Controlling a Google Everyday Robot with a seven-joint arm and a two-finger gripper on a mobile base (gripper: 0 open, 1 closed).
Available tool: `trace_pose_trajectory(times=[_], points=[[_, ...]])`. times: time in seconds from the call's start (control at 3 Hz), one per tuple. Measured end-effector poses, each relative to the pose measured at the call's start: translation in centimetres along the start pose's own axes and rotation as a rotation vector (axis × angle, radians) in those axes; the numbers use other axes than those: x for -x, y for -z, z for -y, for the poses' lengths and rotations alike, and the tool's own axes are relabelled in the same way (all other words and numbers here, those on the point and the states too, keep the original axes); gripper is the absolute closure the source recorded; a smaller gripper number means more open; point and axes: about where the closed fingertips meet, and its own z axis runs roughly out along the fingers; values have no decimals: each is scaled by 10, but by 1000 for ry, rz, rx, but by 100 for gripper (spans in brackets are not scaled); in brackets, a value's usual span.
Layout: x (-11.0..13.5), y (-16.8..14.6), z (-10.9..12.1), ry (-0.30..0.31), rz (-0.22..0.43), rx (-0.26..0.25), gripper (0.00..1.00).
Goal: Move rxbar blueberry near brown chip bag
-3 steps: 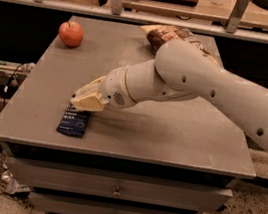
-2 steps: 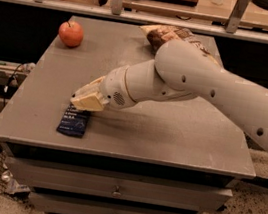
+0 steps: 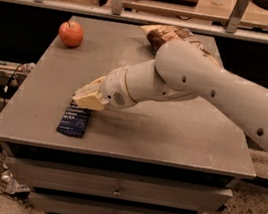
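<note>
The rxbar blueberry (image 3: 75,120), a small flat navy wrapper with pale text, lies near the front left edge of the grey table (image 3: 180,136). My gripper (image 3: 87,98) hovers just above the bar's far end, its cream fingertips pointing down-left over it. The brown chip bag (image 3: 168,35), crinkled with pale lettering, lies at the table's back, partly hidden behind my white arm (image 3: 203,84).
A red apple (image 3: 71,34) sits at the back left of the table. Drawers (image 3: 117,188) are below the tabletop. A shelf rail runs behind the table. A wire basket and cables are on the floor at left.
</note>
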Motion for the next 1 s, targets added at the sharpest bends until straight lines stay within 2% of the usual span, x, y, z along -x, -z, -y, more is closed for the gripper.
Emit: trace_pose_trajectory(times=[0.33,0.67,1.0], points=[[0,0,0,0,0,0,57],[4,3,-2,32,12,4,26],[8,7,-2,54,21,0,3]])
